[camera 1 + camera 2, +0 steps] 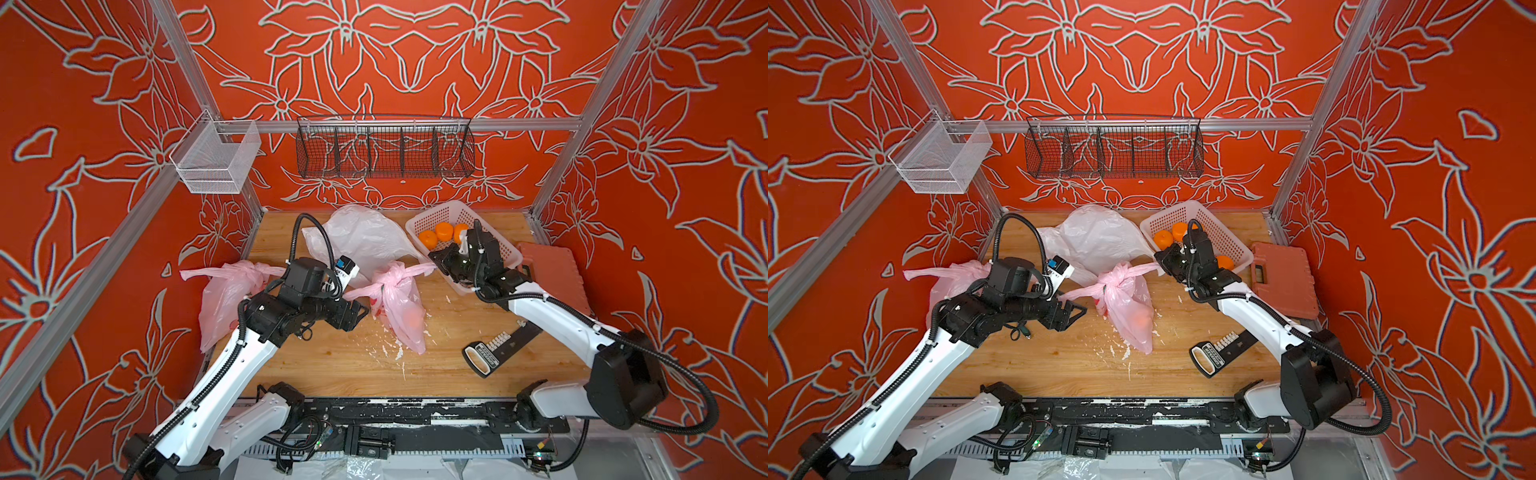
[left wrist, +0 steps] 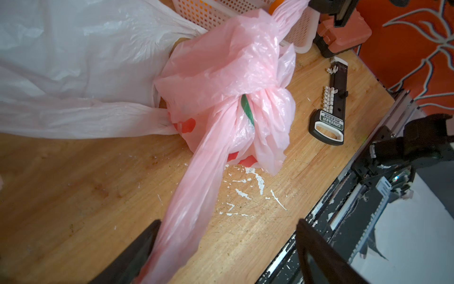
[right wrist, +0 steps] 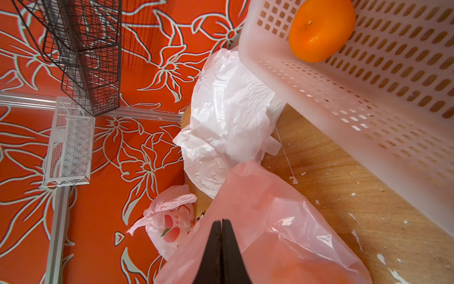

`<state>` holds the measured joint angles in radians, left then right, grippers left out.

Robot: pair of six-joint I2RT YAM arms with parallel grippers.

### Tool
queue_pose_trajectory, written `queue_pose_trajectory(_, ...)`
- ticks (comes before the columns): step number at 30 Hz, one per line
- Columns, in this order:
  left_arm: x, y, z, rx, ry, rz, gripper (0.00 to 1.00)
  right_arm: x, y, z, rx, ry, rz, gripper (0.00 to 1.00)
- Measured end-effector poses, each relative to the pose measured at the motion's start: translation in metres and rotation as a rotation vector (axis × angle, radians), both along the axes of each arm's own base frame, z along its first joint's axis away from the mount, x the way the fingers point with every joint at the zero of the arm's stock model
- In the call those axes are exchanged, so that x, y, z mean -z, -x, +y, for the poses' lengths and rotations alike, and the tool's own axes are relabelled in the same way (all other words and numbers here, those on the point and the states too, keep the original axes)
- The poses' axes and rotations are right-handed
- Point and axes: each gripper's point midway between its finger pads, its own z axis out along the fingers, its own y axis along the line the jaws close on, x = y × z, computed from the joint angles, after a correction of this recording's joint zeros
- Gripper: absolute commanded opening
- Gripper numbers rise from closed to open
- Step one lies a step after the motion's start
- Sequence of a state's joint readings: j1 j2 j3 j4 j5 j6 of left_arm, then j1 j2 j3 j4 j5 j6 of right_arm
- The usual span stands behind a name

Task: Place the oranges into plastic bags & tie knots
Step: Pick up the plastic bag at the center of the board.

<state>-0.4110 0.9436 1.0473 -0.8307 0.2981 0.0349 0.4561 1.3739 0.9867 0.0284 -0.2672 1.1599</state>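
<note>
The knotted pink bag (image 1: 401,309) stands on the desk (image 1: 332,365) between both claws; left claw (image 2: 227,226) spread around one strap end (image 2: 186,209); right claw (image 3: 222,222) pressed together, seemingly pinching the other strap end (image 1: 415,271).

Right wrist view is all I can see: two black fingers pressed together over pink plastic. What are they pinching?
Observer: In a top view the right gripper is shut on one strap end of the middle pink bag.
Operator: Is that bag tied?
Observer: Yes, the left wrist view shows a knot tied at its top.
Operator: And the other arm?
Observer: The left gripper is open, one finger on either side of the opposite strap end.
</note>
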Motion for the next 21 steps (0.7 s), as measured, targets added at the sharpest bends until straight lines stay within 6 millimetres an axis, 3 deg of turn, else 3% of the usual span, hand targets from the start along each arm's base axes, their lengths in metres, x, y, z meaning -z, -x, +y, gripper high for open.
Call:
queue_pose_trajectory(2, 0.001, -0.003, 0.004, -0.022, -0.017, -0.007, 0.6, -0.006, -0.001, 0.001, -0.004, 0.001, -0.015, 0.0)
queue_pose_trajectory(8, -0.001, -0.015, 0.004, -0.04, -0.039, -0.016, 0.02, -0.005, -0.001, 0.001, -0.014, 0.019, -0.02, 0.0)
queue_pose_trajectory(14, 0.006, -0.021, 0.008, -0.052, -0.081, -0.005, 0.0, 0.0, -0.001, -0.005, -0.007, 0.069, -0.026, 0.0)
queue_pose_trajectory(21, -0.016, -0.008, 0.03, -0.114, -0.032, -0.117, 0.0, -0.008, -0.012, -0.028, 0.033, 0.204, -0.069, 0.0)
